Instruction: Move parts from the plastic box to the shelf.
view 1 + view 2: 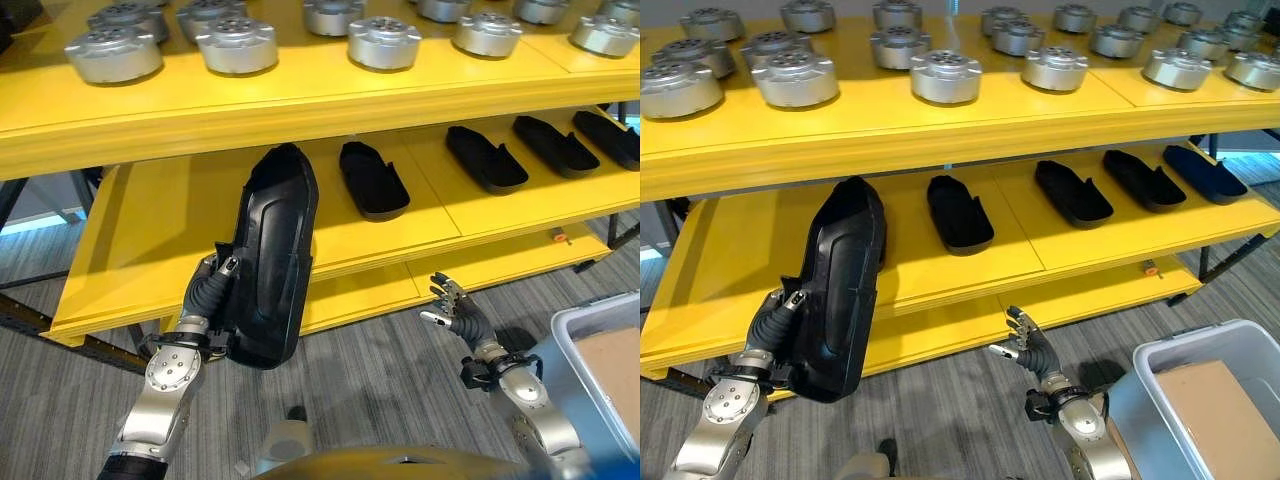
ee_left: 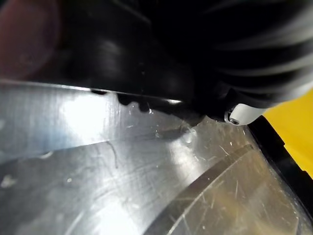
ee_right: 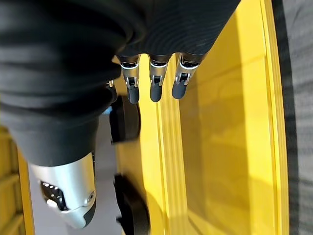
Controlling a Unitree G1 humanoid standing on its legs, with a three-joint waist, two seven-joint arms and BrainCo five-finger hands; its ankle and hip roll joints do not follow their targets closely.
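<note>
Nearest, at the lower right, the grey plastic box (image 1: 1200, 400) sits on the floor with a brown sheet of cardboard (image 1: 1220, 405) in it. Just beyond it the right robot hand (image 1: 1025, 340) hangs empty, fingers spread and relaxed, in front of the shelf's lowest board. On the other side the left robot hand (image 1: 212, 290) has its fingers curled round the long edge of a black moulded part (image 1: 272, 260), held upright with its top end level with the middle board of the yellow shelf (image 1: 150, 230). The part is a long, glossy, shoe-shaped shell with a raised rim and a rounded nose. The risk, as I judge it, lies in that one-sided grip: the shell is tall and held near its lower half, so it could swing or slip, or its nose could catch the upper board's front lip on the way in. Further along, four more black parts (image 1: 960, 212) lie flat in a row, with an open spot to their left; above them stand round metal housings (image 1: 945, 75).
</note>
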